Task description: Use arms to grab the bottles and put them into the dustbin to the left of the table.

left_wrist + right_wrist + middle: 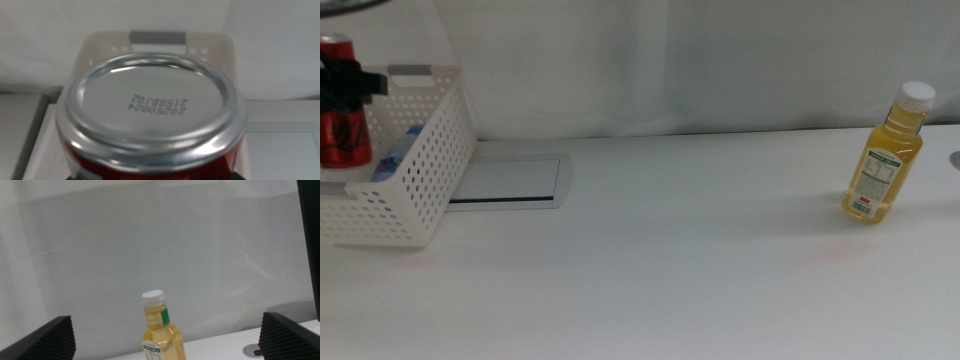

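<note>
Closest to the left wrist camera, the silver end of the red can (pixel 150 112) fills most of that view, its stamped code legible, and it hides the left gripper's own jaws almost entirely; only dark slivers show at the frame's lower edge. In the middle view the left gripper (pixel 345 85) is cut off by the picture's left edge, but its black jaws are clamped across the can (pixel 340 100), which is held upright above the dustbin (pixel 420 170). Through the basket's open top the blue-capped water bottle (pixel 398 152) can be partly made out, lying inside; its label is hard to read. The right gripper (pixel 165 340) waits with its two dark jaws spread wide and nothing between them, only their tips visible in the right wrist view. Beyond them the juice bottle (pixel 161 330) stands upright on the table (pixel 670 260), its lower body cut off there; the middle view shows it whole (pixel 885 160) near the table's right end, well apart from the dustbin. A grey hatch (pixel 510 182) sits flush in the tabletop just beside the dustbin. A plain white backdrop closes the scene behind.
</note>
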